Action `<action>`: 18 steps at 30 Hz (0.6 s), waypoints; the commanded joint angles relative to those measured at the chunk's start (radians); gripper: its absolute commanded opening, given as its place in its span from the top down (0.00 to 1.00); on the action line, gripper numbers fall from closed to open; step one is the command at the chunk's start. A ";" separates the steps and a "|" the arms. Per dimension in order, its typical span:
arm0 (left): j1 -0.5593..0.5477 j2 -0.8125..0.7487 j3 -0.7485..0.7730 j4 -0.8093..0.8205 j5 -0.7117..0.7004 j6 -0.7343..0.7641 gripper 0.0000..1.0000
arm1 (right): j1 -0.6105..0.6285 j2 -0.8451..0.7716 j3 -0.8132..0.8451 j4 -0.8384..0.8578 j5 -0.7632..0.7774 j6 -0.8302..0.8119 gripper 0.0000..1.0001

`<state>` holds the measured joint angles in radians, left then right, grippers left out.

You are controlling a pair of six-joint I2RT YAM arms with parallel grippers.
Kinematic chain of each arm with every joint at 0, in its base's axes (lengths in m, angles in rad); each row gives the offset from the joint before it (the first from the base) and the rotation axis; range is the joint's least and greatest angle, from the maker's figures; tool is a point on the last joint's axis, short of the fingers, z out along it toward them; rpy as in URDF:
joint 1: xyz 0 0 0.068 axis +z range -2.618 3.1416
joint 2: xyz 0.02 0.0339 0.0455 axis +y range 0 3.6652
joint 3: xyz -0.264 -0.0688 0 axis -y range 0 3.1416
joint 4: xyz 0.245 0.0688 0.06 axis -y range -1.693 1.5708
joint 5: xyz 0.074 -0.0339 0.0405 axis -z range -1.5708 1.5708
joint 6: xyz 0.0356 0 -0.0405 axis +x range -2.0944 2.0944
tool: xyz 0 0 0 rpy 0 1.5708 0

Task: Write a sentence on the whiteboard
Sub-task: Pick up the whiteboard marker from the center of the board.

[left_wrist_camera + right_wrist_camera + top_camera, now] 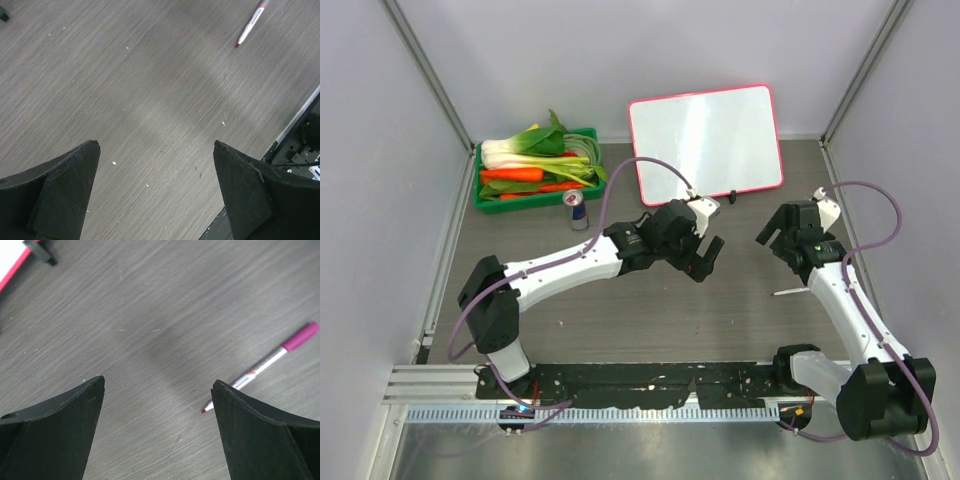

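The grey wood-grain surface (620,310) is carrying everything here. The whiteboard (705,145) is the largest thing on it: it is standing at the far side, right of the middle, leaning back a little, and its rounded pink-red frame is enclosing a glossy white face that is showing only soft pale reflections. One small black foot (42,252) of it is showing at the top left of the right wrist view. To the left of the board, a green crate (485,195) is holding leafy greens and carrots, and it is smaller than the board. The left claw (155,143) is hovering over bare surface in front of the board, with its jaws standing wide apart and holding nothing. The right claw (158,381) is hanging near the board's right lower corner, also spread wide and holding nothing. A small can (577,210) is standing just in front of the crate. A thin white marker (265,365) with a magenta end is lying flat, its tip pointing near the right claw's finger.
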<state>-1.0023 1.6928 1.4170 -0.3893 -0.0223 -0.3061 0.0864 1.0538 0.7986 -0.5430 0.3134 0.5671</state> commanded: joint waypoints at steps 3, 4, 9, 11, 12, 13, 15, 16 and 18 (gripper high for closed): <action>-0.007 -0.057 -0.019 0.108 0.018 0.005 0.00 | -0.053 0.038 0.010 -0.113 0.127 0.157 0.17; -0.004 -0.071 -0.036 0.113 0.010 0.009 0.00 | -0.071 0.046 0.007 -0.114 0.113 0.162 0.18; -0.005 -0.130 -0.099 0.095 -0.060 0.045 0.00 | -0.209 0.136 -0.012 -0.104 0.000 0.175 0.23; -0.006 -0.150 -0.121 0.086 -0.102 0.047 0.00 | -0.282 0.178 -0.022 -0.101 -0.022 0.163 0.25; -0.005 -0.160 -0.128 0.083 -0.113 0.048 0.00 | -0.299 0.205 -0.027 -0.094 -0.028 0.151 0.25; -0.005 -0.171 -0.139 0.081 -0.113 0.058 0.00 | -0.339 0.218 -0.036 -0.089 -0.046 0.145 0.27; -0.005 -0.189 -0.154 0.084 -0.117 0.064 0.00 | -0.396 0.242 -0.051 -0.072 -0.089 0.128 0.28; -0.005 -0.196 -0.159 0.086 -0.120 0.064 0.00 | -0.414 0.259 -0.058 -0.063 -0.120 0.122 0.29; -0.005 -0.206 -0.173 0.093 -0.122 0.062 0.00 | -0.444 0.276 -0.079 -0.052 -0.145 0.122 0.30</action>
<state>-1.0119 1.5421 1.2633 -0.3332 -0.1089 -0.2680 -0.3038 1.3113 0.7444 -0.6262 0.2481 0.7010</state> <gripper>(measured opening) 0.994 0.712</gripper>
